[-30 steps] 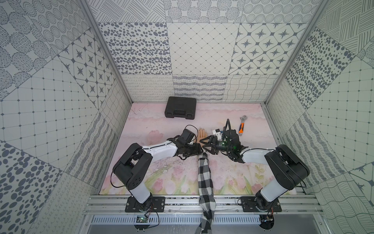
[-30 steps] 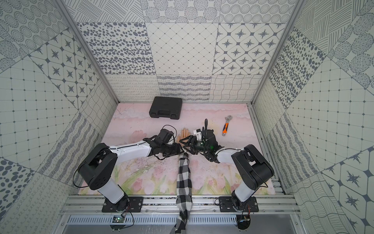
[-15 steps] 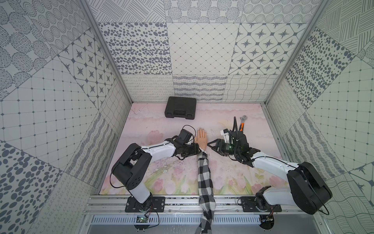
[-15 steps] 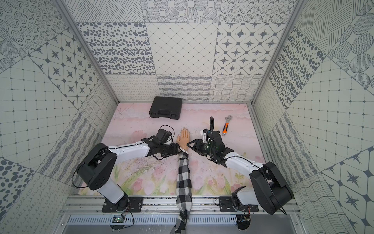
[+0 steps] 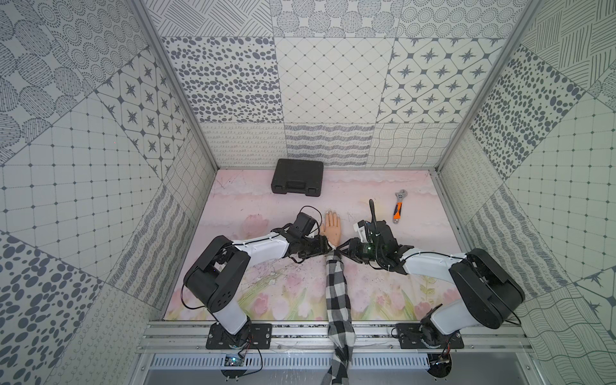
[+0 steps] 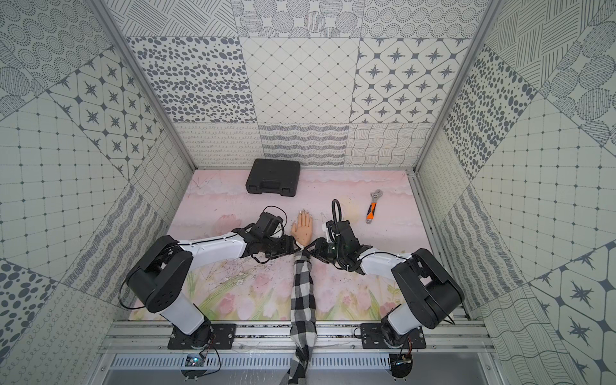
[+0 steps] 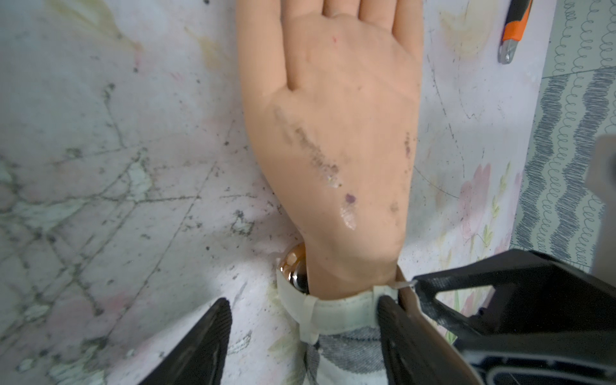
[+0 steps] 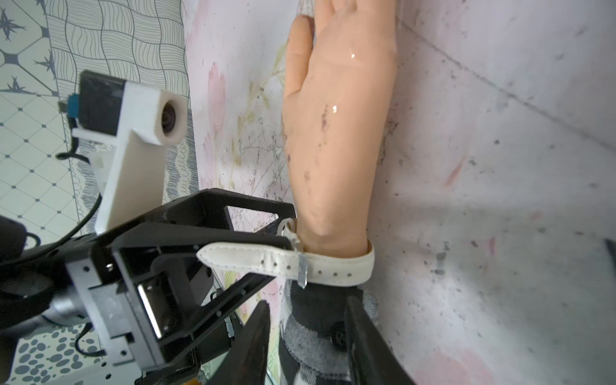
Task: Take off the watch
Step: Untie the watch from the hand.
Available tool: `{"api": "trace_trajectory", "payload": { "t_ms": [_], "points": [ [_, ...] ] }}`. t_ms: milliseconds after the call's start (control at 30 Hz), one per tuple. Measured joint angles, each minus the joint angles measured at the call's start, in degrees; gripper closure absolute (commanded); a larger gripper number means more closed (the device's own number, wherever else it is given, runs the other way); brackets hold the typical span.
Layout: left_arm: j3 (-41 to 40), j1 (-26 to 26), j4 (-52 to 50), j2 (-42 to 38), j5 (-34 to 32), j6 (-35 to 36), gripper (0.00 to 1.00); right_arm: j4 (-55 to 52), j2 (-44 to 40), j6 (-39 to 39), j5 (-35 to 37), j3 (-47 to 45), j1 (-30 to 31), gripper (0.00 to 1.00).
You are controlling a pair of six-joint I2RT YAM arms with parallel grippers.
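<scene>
The watch (image 7: 340,313), a slim wristwatch with a pale cream strap and a rose-gold metal case, is the only one in view. It sits round the wrist of the single peach-coloured mannequin hand (image 7: 340,133), between the hand and the cuff of one black-and-white checked cloth sleeve (image 5: 336,290). Its case is turned to the thumb side of the wrist, low against the pink flowered counter (image 5: 253,206); the dial is hidden. In the right wrist view the strap's free end juts sideways off the wrist, past the small metal buckle pin (image 8: 301,271).

Two arms reach in, each with one tool. The left tool (image 7: 305,301) is spread and straddles the wrist at the strap. One finger (image 7: 403,333) touches the strap beside the buckle; the other finger (image 7: 203,343) stands clear on the case side. The strap's free end lies between these parted fingers. The right tool (image 8: 306,301) comes from the opposite side, also spread. Its fingers stand either side of the sleeve cuff, just beside the strap.

Well apart from the watch lie one black plastic carrying case (image 5: 297,177) by the back wall and one orange-handled metal wrench (image 5: 398,206).
</scene>
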Motion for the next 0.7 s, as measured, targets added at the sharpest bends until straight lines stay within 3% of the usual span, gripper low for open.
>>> {"api": "trace_trajectory", "payload": {
  "t_ms": [267, 700],
  "points": [
    [0.0, 0.04, 0.02, 0.02, 0.09, -0.07, 0.3, 5.18, 4.46, 4.79, -1.92, 0.76, -0.63, 0.69],
    [0.0, 0.04, 0.26, 0.17, 0.15, -0.13, 0.3, 7.15, 4.79, 6.82, -2.32, 0.85, -1.05, 0.74]
  ]
}}
